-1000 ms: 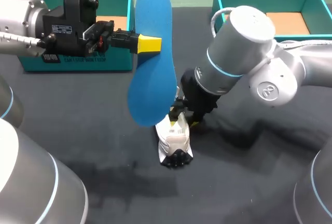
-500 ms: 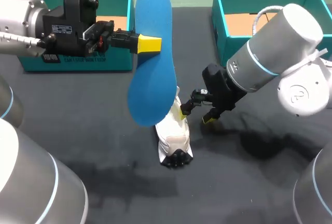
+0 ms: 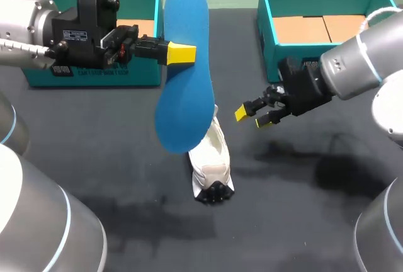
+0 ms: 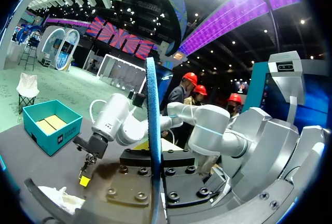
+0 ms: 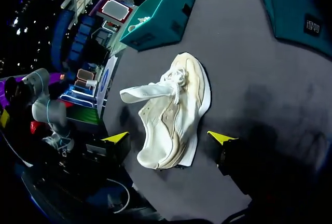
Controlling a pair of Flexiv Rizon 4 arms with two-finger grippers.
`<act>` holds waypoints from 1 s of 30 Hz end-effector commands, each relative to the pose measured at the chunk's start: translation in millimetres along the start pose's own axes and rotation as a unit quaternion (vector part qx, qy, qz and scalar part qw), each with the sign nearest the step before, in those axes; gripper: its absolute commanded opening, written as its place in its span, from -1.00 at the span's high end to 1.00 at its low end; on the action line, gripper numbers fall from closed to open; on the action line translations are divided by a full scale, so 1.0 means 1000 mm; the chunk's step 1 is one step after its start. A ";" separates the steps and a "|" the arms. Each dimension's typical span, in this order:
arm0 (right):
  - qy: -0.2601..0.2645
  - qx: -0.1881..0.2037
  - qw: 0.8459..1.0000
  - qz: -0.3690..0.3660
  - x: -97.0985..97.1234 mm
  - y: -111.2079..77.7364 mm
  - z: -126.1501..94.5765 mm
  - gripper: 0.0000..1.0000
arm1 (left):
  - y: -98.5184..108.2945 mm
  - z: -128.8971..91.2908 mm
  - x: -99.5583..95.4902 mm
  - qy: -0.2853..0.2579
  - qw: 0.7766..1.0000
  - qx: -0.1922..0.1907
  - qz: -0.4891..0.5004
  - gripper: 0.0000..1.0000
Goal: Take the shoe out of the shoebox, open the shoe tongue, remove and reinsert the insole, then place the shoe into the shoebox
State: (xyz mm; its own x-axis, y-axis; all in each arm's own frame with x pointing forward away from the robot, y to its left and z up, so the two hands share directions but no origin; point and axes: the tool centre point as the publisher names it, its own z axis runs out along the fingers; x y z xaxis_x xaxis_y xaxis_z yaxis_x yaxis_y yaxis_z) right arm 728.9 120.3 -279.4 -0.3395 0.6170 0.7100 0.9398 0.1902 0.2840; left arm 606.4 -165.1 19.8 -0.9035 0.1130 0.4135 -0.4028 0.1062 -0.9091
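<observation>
The left gripper (image 3: 182, 52) clamps a blue insole (image 3: 186, 96) aloft over the dark table (image 3: 113, 158), its lower end above a white shoe (image 3: 211, 162) lying there, while the right gripper (image 3: 255, 115) hovers spread open beside the shoe, not touching it.

Overhead and wrist views, common shoe (image 3: 211, 164)
</observation>
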 end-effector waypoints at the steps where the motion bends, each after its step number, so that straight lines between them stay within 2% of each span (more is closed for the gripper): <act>1: 0.052 -0.015 0.999 -0.001 -0.005 -0.013 -0.020 -1.00 | 0.000 0.001 0.000 0.000 1.000 0.000 0.000 1.00; 6: 0.052 -0.015 0.999 -0.001 -0.005 -0.013 -0.020 -1.00 | -0.003 -0.001 -0.002 -0.014 0.999 0.015 0.042 1.00; 10: 0.073 -0.006 0.997 0.026 0.004 -0.004 -0.034 -1.00 | -0.011 -0.006 -0.004 -0.028 0.986 0.057 0.154 1.00; 15: 0.106 0.010 0.994 0.036 0.020 0.005 -0.045 -1.00 | -0.014 -0.015 -0.011 -0.037 0.932 0.112 0.343 1.00; 18: 0.121 0.012 0.992 0.034 0.027 0.009 -0.050 -1.00 | -0.014 -0.019 -0.020 -0.023 0.905 0.115 0.409 1.00; 19: 0.134 0.019 0.990 0.032 0.030 0.012 -0.051 -1.00 | -0.013 -0.021 -0.025 0.003 0.886 0.113 0.449 1.00; 21: 0.158 0.022 0.987 0.021 0.032 0.014 -0.053 -1.00 | -0.010 -0.026 -0.036 0.051 0.867 0.084 0.489 1.00; 22: 0.162 0.024 0.986 0.022 0.032 0.015 -0.054 -1.00 | -0.008 -0.029 -0.042 0.069 0.866 0.057 0.492 1.00; 30: 0.162 0.024 0.986 0.022 0.032 0.015 -0.054 -1.00 | -0.008 -0.029 -0.042 0.069 0.866 0.057 0.492 1.00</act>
State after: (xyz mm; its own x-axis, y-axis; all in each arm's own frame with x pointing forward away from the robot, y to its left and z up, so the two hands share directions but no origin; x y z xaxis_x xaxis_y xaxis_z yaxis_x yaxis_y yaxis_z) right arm 728.7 99.2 -216.9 -0.2865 0.3473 0.8929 0.9522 0.2060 0.2254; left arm 641.4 -138.6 10.1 -0.9278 0.1136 -0.3554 0.3387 -0.1431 -0.9299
